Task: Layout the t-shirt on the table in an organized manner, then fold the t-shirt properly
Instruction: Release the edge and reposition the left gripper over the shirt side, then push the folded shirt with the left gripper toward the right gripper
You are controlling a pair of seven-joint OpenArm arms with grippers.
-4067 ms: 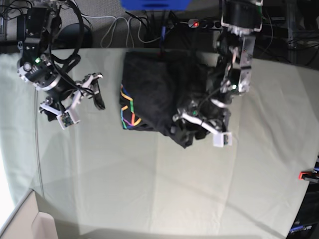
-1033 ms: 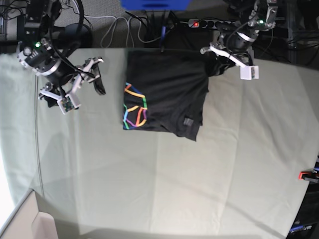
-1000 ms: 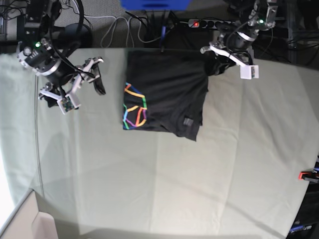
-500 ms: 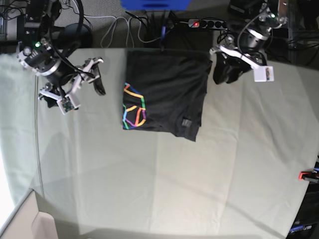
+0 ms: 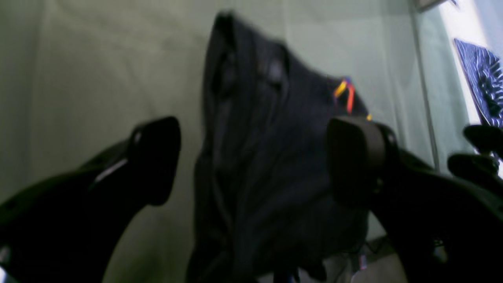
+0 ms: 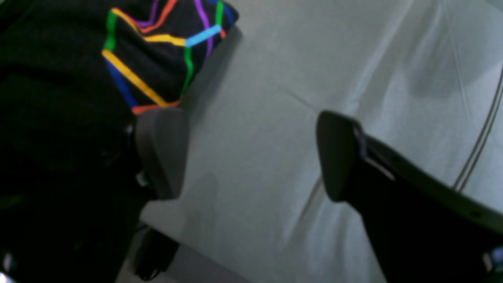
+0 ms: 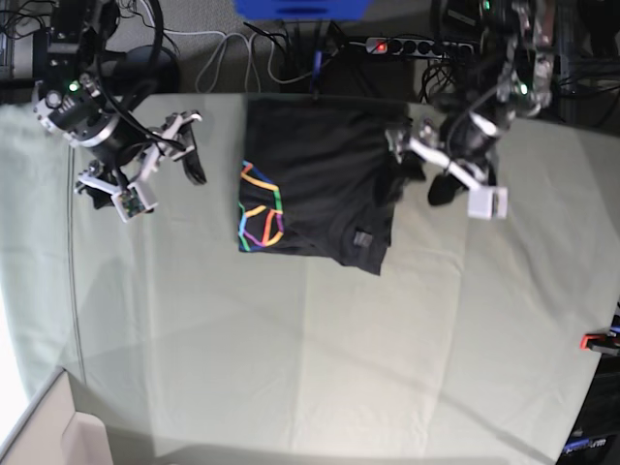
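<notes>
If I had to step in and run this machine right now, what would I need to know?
Left end effector: open, at the t-shirt's edge, gripping nothing.
Right end effector: open, empty, off to the shirt's other side.
The t-shirt lies on the table near its far edge, bunched into a rough rectangle with layers doubled over and the rainbow print showing.
Done: nothing finished.
Left: spread it flat, then fold.

Both arms are black with silver-white brackets. The left tool (image 7: 418, 171) and right tool (image 7: 167, 155) have rounded black fingers (image 5: 157, 157), seemingly rubber-padded; green lights glow near each wrist.
</notes>
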